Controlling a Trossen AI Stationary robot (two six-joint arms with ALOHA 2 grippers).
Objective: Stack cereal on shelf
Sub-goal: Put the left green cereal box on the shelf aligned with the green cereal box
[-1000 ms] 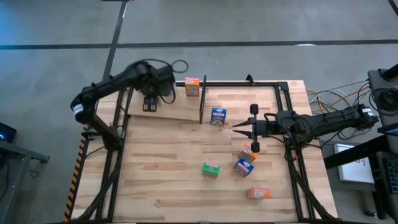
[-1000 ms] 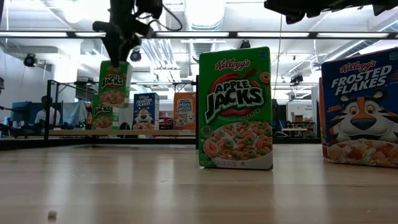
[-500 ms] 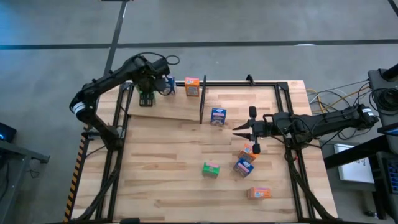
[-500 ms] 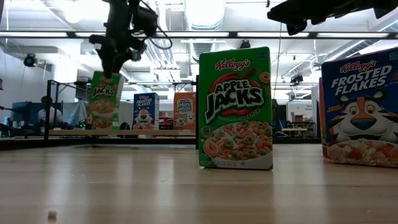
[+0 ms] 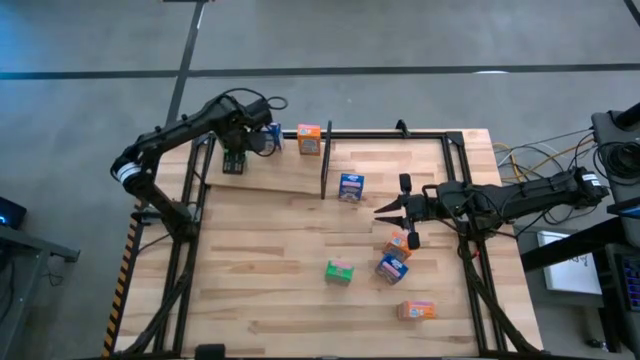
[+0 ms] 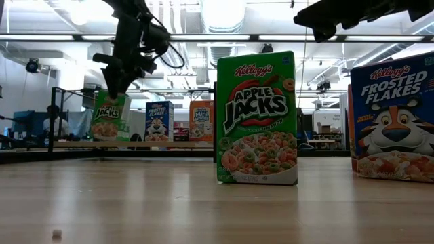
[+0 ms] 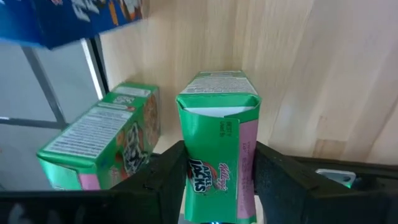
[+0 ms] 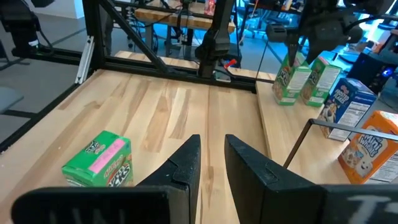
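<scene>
Green cardboard fills the left wrist view: an Apple Jacks box sits between the dark fingers of the left end effector, which is clamped on its sides, over the far-left corner of the shelf. A second Apple Jacks box stands upright just beside the held one. In the low view the held box hangs under the left arm at shelf height. Farther along the shelf stand a blue Frosted Flakes box and an orange Mini-Wheats box, the latter next to the black divider rod. Another blue box stands just past the rod on the counter. The right end effector hovers over the middle right of the counter, its fingers nearly together and holding nothing. Near it lie an orange box, a blue box, a green box and, nearest the front edge, another orange box.
</scene>
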